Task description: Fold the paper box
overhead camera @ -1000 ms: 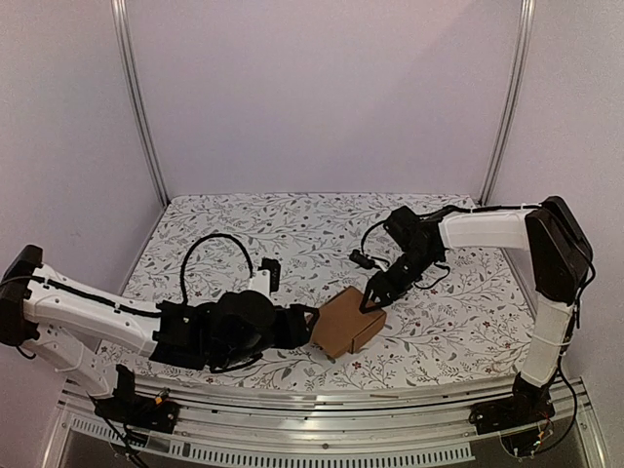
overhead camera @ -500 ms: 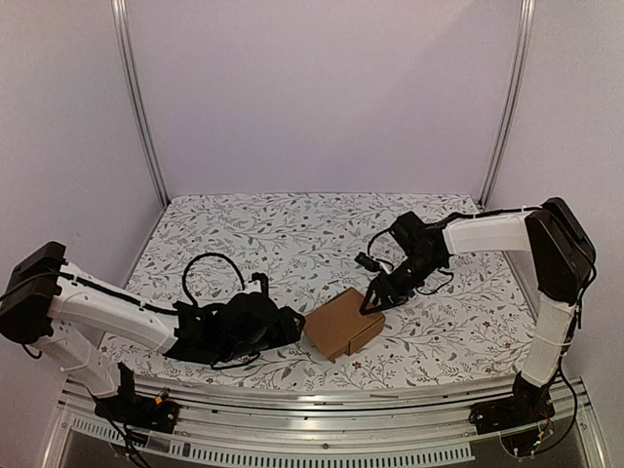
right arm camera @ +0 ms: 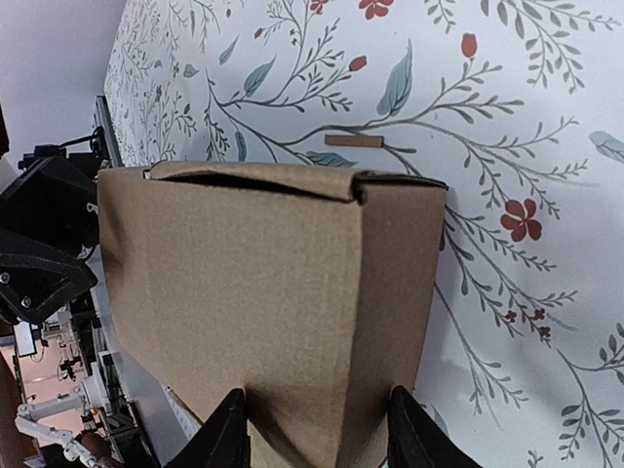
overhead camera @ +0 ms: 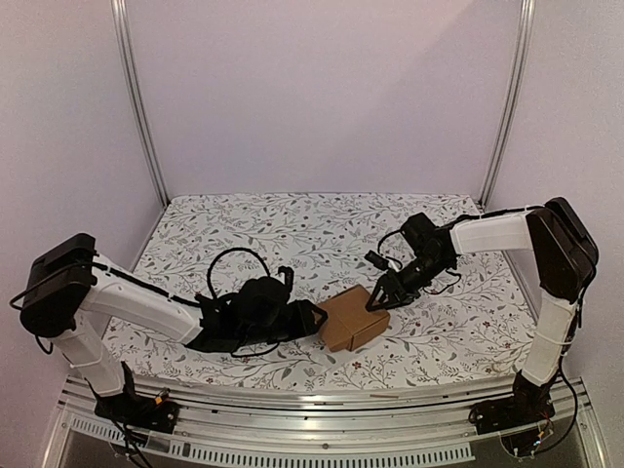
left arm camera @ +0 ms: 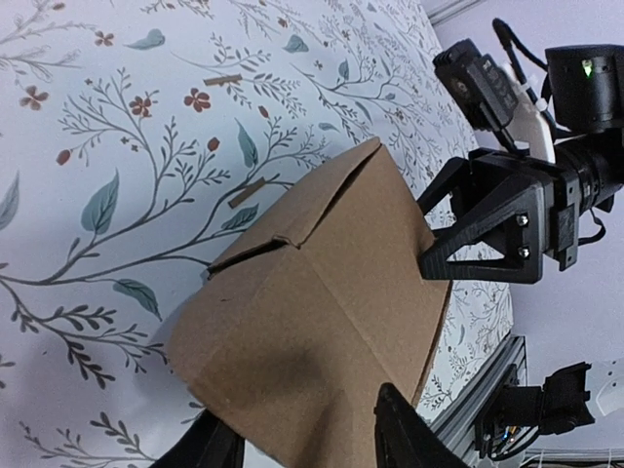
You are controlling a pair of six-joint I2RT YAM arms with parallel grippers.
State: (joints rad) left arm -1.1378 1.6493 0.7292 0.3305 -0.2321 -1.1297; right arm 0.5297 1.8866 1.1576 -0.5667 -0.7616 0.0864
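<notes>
The right end effector [right arm camera: 317, 395] is clenched on the paper box [overhead camera: 351, 317]. In the right wrist view, its two fingers [right arm camera: 408, 429] bracket the near end of the carton with cardboard filling the space between them. From the left wrist view, one of its black fingertips meets the box's far edge at about 3 o'clock.

The left end effector [left arm camera: 307, 419] straddles the opposite end. One finger [left arm camera: 398, 429] overlaps the brown panel and the other sits just under the box's lower edge. I cannot tell whether they press on the card or merely flank it.

The box is a small closed cuboid of plain brown cardboard. One flap seam gapes slightly as a dark slit. It rests on the floral-patterned desk [overhead camera: 292, 234], toward 6 o'clock of the desk's middle, near the front edge.

From above, the left end effector is at the box's 9 o'clock and the right one at its 1 o'clock. The left arm stretches in low from 8 o'clock, and the right arm comes in from 3 o'clock. A small brown strip [right arm camera: 353, 140] lies on the desk just beyond the box.
</notes>
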